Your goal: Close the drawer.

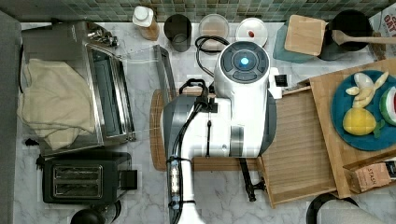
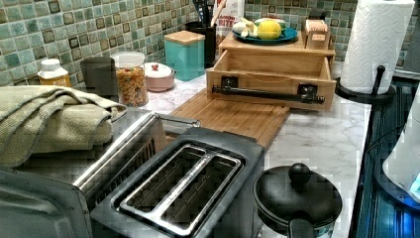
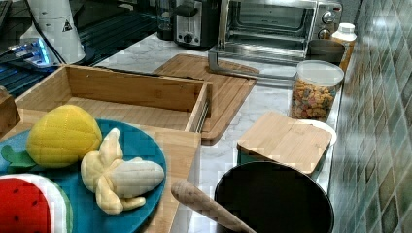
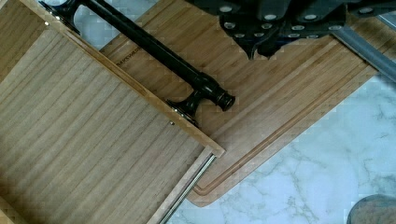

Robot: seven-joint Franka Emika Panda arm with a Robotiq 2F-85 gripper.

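Standing open: one drawer [image 2: 270, 74], one black bar handle [image 4: 154, 49]
Gripper [image 4: 261, 49] above cutting board [image 2: 233, 116], beside handle; finger state indeterminate

White marble counter [image 1: 140, 84] with grey veining, green tile wall behind it. Lying on it: cutting board [image 2: 233, 116] mid-frame in the left view, drawer unit [image 2: 272, 74] right behind it, touching. Toaster oven [image 1: 93, 88] at the top view's left, black toaster [image 1: 84, 179] just below it in frame. Along the wall: bottle [image 1: 144, 21], dark cup [image 1: 177, 30], cereal jar [image 3: 316, 90], pink lidded bowl [image 2: 158, 74], teal canister [image 2: 185, 52]. Paper towel stand [image 2: 376, 44] at the left view's upper right.
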